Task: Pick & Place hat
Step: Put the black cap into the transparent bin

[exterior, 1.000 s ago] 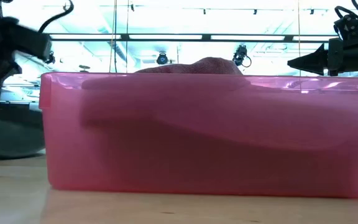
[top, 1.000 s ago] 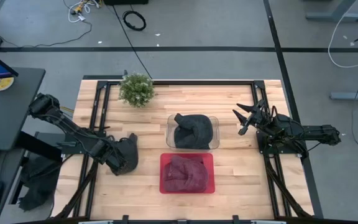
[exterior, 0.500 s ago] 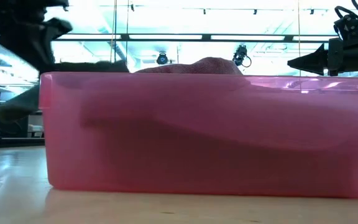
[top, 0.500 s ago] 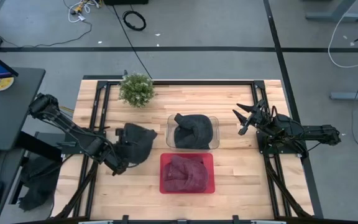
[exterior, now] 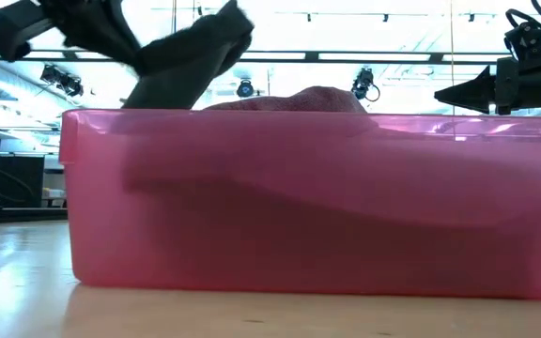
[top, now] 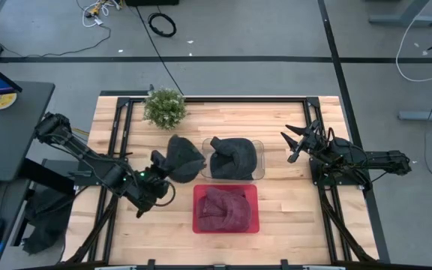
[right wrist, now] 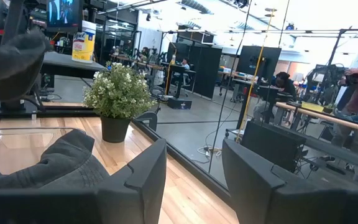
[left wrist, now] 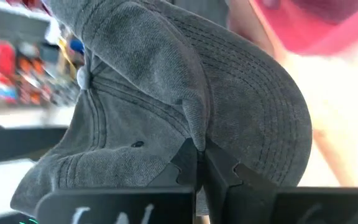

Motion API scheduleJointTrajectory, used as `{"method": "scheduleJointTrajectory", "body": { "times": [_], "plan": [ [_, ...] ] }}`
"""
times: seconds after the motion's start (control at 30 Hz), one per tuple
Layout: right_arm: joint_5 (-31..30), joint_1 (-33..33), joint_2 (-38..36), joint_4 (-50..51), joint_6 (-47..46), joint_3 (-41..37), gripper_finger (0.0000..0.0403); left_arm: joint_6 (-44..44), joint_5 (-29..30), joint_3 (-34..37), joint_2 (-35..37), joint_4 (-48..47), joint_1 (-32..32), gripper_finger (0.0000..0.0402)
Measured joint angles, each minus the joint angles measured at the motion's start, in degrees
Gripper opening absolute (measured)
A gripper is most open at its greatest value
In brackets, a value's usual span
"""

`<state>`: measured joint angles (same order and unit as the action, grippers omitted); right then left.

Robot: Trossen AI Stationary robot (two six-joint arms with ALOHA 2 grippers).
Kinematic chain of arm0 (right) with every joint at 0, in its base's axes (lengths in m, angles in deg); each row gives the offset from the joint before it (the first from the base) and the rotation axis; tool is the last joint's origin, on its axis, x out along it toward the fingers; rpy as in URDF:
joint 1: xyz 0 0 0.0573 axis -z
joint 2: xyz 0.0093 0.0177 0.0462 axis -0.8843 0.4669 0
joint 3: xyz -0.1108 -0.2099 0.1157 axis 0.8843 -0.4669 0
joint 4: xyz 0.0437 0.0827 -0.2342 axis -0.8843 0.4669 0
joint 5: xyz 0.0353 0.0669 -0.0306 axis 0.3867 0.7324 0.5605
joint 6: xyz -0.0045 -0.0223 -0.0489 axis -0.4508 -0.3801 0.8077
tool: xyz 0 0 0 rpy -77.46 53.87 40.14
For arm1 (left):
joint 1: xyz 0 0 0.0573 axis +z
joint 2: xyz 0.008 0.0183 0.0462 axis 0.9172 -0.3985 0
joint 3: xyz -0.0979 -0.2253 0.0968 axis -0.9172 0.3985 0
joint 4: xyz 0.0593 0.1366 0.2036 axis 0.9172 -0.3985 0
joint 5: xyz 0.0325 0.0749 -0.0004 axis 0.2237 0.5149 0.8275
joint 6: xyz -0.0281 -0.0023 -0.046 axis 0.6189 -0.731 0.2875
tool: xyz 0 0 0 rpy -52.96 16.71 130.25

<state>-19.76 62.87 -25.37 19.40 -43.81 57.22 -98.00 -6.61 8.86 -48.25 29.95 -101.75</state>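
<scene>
Lifted since earlier, the grey hat [top: 183, 159], pinched in the left hand [top: 163, 176], probably nears the clear bin [top: 259, 159]; right hand [top: 294, 146] waits half-open beside that bin.

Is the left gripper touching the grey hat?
Touching. In the left wrist view the left gripper has its fingers pinched on a fold of the grey hat.

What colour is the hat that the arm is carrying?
Dark grey, washed-looking with stitched rows on the brim; the hat shows best in the left wrist view.
</scene>
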Motion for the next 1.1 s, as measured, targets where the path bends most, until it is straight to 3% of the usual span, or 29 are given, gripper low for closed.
{"method": "scheduleJointTrajectory", "body": {
  "times": [0.17, 0.37, 0.77, 1.1],
  "plan": [
    [0.0, 0.0, 0.0, 0.0, 0.0, 0.0, 0.0160, -12.8, -0.4, 0.0, 0.0, 8.4, 3.3, 0.0006],
    [0.0, 0.0, 0.0, 0.0, 0.0, 0.0, 0.0160, -25.2, -6.2, 0.0, 0.0, 14.9, 7.9, 0.0006],
    [0.0, 0.0, 0.0, 0.0, 0.0, 0.0, 0.0160, -44.6, -10.6, 0.0, 0.0, 22.1, 14.2, 0.0006],
    [0.0, 0.0, 0.0, 0.0, 0.0, 0.0, 0.0160, -56.6, -20.5, 0.1, -0.1, 29.3, 21.3, 0.0006]
  ]
}}
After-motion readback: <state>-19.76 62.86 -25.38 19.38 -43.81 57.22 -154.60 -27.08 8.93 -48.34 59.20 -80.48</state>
